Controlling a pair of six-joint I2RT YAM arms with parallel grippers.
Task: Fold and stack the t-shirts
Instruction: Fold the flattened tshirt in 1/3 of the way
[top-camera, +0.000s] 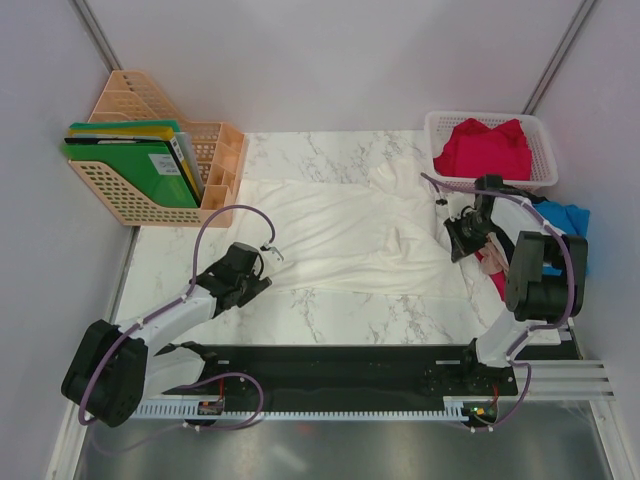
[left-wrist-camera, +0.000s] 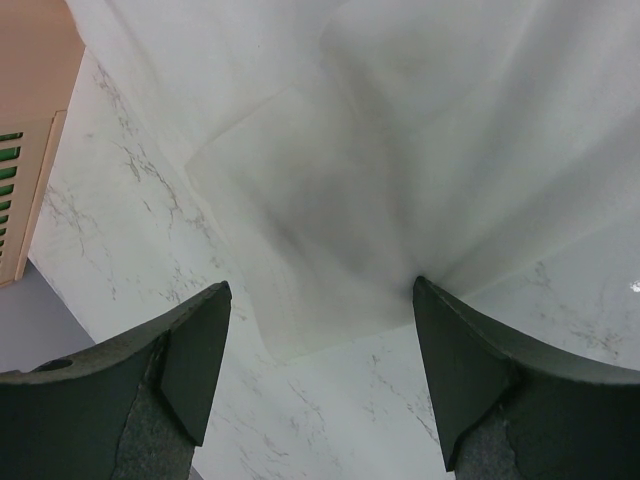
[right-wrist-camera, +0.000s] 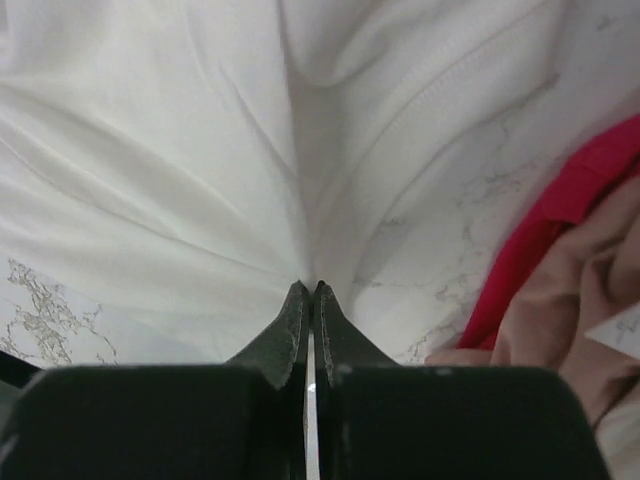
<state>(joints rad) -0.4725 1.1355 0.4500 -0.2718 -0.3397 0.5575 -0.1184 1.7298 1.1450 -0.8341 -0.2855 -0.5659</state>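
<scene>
Status: we're still straightening the white t-shirt (top-camera: 340, 235) before the first fold; it lies spread and wrinkled across the middle of the marble table (top-camera: 340, 315), nothing folded over yet.

Right gripper (right-wrist-camera: 309, 290) is closed, jaws pressed together on a pinch of the shirt's right-hand edge; in the wrist view creases fan out from the tips, so we read it as a real grip on thin fabric.

Left gripper (left-wrist-camera: 320, 300) is wide open and holds nothing; it hovers over the shirt's near-left corner with the hem edge between its fingers; we can't tell whether the tips touch cloth.

Other shirts: red t-shirt (top-camera: 485, 148) bunched in the white basket (top-camera: 540, 125) far right; blue t-shirt (top-camera: 572, 220) at the right table edge behind the right arm; beige t-shirt (right-wrist-camera: 590, 290) and some red cloth (right-wrist-camera: 560, 220) heaped just beside the right pinch; no stack visible.

Peach file rack (top-camera: 225, 150) with green folders (top-camera: 130, 170) stands far left, near the shirt's far-left end.

Next, as we judge it: left stays where it is while right pulls the shirt's edge outward to straighten it, then lets go. Watch for the thin pinch slipping and the beige heap getting dragged along.
</scene>
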